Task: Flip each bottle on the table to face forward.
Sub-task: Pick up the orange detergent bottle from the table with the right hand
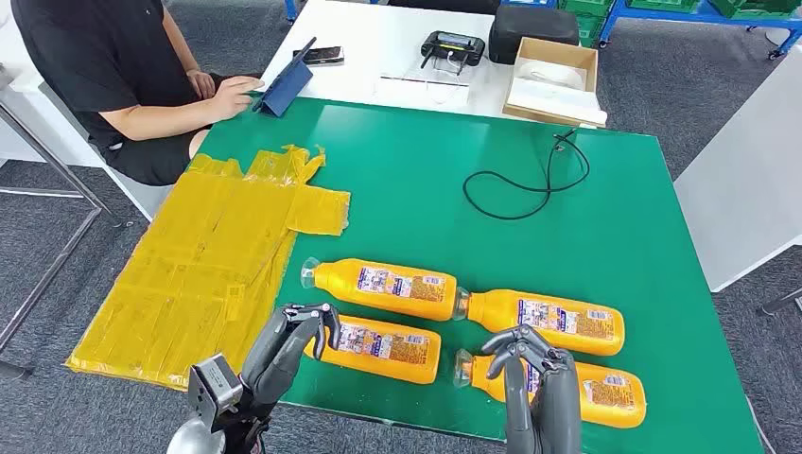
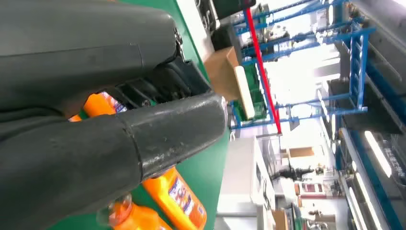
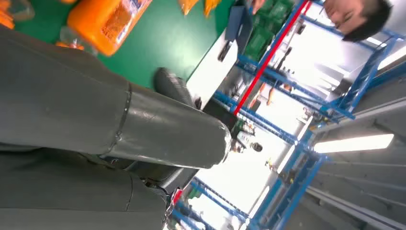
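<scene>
Several orange bottles lie on their sides on the green table [image 1: 426, 161], in two rows with labels up. The back row holds one bottle [image 1: 383, 284] on the left and another [image 1: 544, 320] on the right. My left hand [image 1: 288, 345] hovers with bent fingers over the cap end of the front left bottle [image 1: 383, 348], holding nothing. My right hand [image 1: 534, 378] is raised over the front right bottle [image 1: 605, 392], hiding its middle, fingers apart and empty. In the left wrist view, an orange bottle [image 2: 177, 196] shows past the thumb [image 2: 143, 139]. The right wrist view has a bottle [image 3: 107, 24] beyond the hand [image 3: 143, 124].
A yellow taped sheet [image 1: 208, 265] covers the table's left part. A black cable [image 1: 530, 180] loops at the back right. Behind, a white table [image 1: 397, 47] carries a cardboard box [image 1: 553, 80], a controller [image 1: 452, 47] and a tablet [image 1: 284, 85]. A person [image 1: 113, 76] sits at the back left.
</scene>
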Motion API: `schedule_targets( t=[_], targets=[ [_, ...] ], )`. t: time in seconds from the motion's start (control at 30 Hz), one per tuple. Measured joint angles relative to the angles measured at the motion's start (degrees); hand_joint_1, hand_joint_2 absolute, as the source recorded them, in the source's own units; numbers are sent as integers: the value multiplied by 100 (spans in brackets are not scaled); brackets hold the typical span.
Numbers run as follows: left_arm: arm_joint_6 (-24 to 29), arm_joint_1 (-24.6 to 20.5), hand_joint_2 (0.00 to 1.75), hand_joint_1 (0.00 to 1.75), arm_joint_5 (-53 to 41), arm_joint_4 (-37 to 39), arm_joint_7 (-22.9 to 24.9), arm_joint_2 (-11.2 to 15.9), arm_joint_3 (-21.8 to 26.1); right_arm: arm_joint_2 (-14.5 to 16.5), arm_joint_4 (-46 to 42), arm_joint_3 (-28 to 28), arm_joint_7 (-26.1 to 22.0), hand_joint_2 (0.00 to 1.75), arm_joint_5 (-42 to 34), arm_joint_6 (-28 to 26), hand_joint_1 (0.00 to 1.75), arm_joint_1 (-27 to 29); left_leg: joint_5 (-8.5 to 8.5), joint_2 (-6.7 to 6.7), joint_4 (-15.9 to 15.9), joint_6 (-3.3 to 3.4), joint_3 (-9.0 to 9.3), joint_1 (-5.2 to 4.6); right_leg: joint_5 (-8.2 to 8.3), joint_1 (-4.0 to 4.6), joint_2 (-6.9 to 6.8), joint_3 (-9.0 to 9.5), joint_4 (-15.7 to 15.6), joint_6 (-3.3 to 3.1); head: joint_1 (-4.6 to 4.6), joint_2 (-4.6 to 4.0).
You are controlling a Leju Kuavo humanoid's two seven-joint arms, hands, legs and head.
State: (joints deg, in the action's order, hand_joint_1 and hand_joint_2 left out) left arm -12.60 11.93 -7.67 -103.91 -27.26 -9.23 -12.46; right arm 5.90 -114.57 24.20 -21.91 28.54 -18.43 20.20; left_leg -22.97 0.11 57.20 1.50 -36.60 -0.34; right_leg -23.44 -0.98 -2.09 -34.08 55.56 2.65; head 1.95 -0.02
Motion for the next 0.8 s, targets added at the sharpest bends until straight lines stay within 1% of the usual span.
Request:
schedule_targets(
  t=[0.07, 0.1, 0.13, 0.17, 0.2, 0.27, 0.3, 0.33, 0.4, 0.47, 0.53, 0.63, 0.67, 0.8],
  targets=[
    [412, 328, 0, 175, -11, -118, -216, -186, 102, -8, 0, 28, -114, 0, -322, 137, 175, 126, -14, 13, 1, 3, 14, -2, -8, -2, 5, 5, -1, -5, 1, 0],
    [718, 622, 0, 175, -22, -222, -405, -346, 199, -17, 0, 51, -217, 0, -575, 240, 175, 242, -25, 20, 2, 5, 23, -4, -15, -3, 8, 9, -1, -6, 2, 0],
    [888, 890, 0, 175, -24, -318, -557, -477, 283, -30, 1, 75, -306, 0, -722, 281, 175, 351, -31, 22, 2, 9, 27, -6, -23, -5, 8, 11, -1, -4, 2, 0],
    [949, 1101, 0, 175, -25, -396, -653, -574, 352, -44, 1, 93, -367, 0, -793, 288, 157, 429, -34, 17, 3, 14, 29, -6, -32, -6, 5, 10, -2, 0, 0, 0],
    [940, 1250, 0, 143, -27, -456, -695, -647, 408, -57, 2, 107, -397, 0, -823, 293, 115, 470, -39, 8, 3, 16, 32, -7, -40, -7, 1, 6, -2, 6, 1, 0],
    [937, 1435, 0, 56, -26, -544, -681, -763, 494, -77, 2, 123, -401, 0, -847, 302, 27, 506, -56, -4, 2, 16, 46, -6, -60, -7, -4, -1, -3, 4, 0, 0],
    [956, 1488, 0, 12, -24, -575, -640, -808, 531, -84, 2, 126, -377, 0, -839, 299, 1, 524, -64, -5, 2, 14, 55, -6, -66, -7, -4, 1, -3, 1, 1, 0],
    [989, 1529, 0, 0, -23, -597, -587, -843, 560, -92, 2, 126, -342, 0, -817, 288, 0, 547, -71, -5, 2, 14, 64, -6, -71, -6, -4, 6, -3, -3, 1, 0],
    [1062, 1596, 0, 0, -22, -622, -486, -898, 600, -104, 2, 125, -240, 87, -655, 194, 0, 613, -78, -4, 1, 12, 77, -5, -73, -6, -3, 18, -3, -4, 2, 0],
    [1119, 1670, 0, 0, -22, -627, -449, -939, 620, -119, 1, 136, -83, 175, -306, -15, 0, 697, -80, -4, 1, 9, 81, -5, -75, -5, -3, 37, -2, -1, 1, 0],
    [1149, 1736, 0, 0, -23, -633, -441, -970, 636, -147, 0, 165, 117, 175, -50, -194, 0, 751, -80, -4, 2, 9, 83, -4, -75, -5, -2, 65, -2, 1, 1, 0],
    [1117, 1797, 0, 0, -58, -684, -381, -994, 654, -204, 7, 223, 534, 175, 135, -196, 0, 729, -81, -3, 2, 8, 87, -4, -78, -5, -2, 83, -2, 5, 1, 0],
    [1080, 1815, 0, 0, -76, -712, -347, -996, 660, -227, 22, 250, 744, 175, 301, -165, 0, 690, -82, -3, 2, 8, 87, -4, -79, -5, -2, 85, -2, 6, 1, 0],
    [855, 1822, 0, 0, -123, -769, -216, -1004, 687, -316, 269, 399, 1757, 175, 1498, -40, 0, 314, -83, -3, 1, 7, 95, -4, -81, -6, -2, 82, -2, 6, 1, 0]
  ],
)
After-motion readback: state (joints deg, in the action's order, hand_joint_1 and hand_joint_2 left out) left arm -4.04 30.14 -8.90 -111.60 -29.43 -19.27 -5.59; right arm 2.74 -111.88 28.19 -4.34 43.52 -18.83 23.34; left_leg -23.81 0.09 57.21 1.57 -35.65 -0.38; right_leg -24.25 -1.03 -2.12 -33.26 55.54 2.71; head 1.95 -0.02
